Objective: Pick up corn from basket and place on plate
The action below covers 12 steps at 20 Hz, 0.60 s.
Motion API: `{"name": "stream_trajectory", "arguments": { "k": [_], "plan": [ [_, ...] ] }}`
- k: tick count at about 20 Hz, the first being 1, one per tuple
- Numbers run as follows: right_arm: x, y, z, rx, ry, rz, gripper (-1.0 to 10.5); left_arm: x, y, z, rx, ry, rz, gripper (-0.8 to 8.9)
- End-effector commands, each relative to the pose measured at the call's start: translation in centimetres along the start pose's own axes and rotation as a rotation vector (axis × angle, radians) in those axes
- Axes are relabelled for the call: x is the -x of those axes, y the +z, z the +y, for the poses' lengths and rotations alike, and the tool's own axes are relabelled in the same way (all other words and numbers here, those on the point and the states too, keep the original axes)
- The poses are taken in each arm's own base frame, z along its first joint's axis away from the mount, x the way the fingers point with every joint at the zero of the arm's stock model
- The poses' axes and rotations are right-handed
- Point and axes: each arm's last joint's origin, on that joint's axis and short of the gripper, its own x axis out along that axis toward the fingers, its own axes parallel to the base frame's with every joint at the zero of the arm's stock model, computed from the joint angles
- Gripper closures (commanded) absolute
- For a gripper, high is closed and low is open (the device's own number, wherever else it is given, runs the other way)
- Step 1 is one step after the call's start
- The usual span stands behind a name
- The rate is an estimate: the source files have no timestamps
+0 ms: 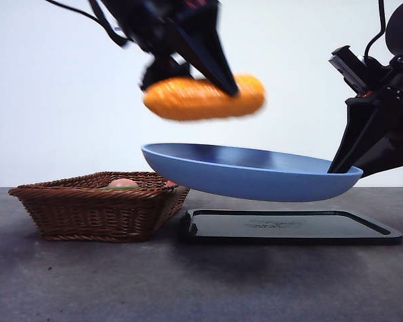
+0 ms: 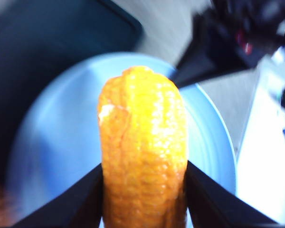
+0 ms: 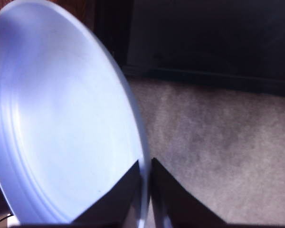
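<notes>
The corn (image 1: 203,98) hangs in the air above the plate (image 1: 255,176), clamped crosswise between the jaws of the left gripper (image 2: 145,190); in the front view its long axis lies roughly level and runs side to side, and in the left wrist view the cob stands out straight from between the two black jaws, with the plate's blue floor spread directly beyond it; so the thing to be placed lies straight under the gripper, and a plain descent looks like the move called for.

The plate itself is not on the surface (image 1: 188,282); the right gripper (image 3: 146,171) pinches its rim at the side farthest from the basket (image 1: 97,213), jaws closed on the thin blue edge, and holds it lifted and slightly tilted over the black tray (image 1: 292,227); the side of the plate toward the basket rides a little higher.

The corn hangs over the basket-side half of the plate, clear of it, with open air between cob and dish; the picture there is blurred, so finer detail cannot be told.

The basket sits on the surface just beside the tray, under the plate's raised edge; something pale pink and a touch of green show above its rim, too little to name.

By this reckoning the pick is done and the placing not yet.
</notes>
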Motion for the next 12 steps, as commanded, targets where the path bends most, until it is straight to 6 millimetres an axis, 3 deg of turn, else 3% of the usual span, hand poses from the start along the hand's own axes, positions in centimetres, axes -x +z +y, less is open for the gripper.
{"name": "stream_trajectory", "arguments": {
  "k": [1,5,7,12],
  "plan": [
    [0.0,0.5,0.2,-0.001,0.015,-0.002,9.5,-2.7,0.4,-0.4,-0.069,-0.013,0.05,6.49],
    [0.0,0.4,0.1,0.005,0.011,0.005,9.5,-5.8,-0.1,-0.4,-0.096,0.005,0.136,6.45],
    [0.0,0.4,0.1,0.008,0.011,0.005,9.5,-6.4,-0.2,-0.4,-0.097,-0.001,0.15,6.36],
    [0.0,0.4,0.1,0.016,0.01,0.007,9.5,-6.4,-0.2,-0.5,-0.09,-0.003,0.153,4.99]
  ]
}}
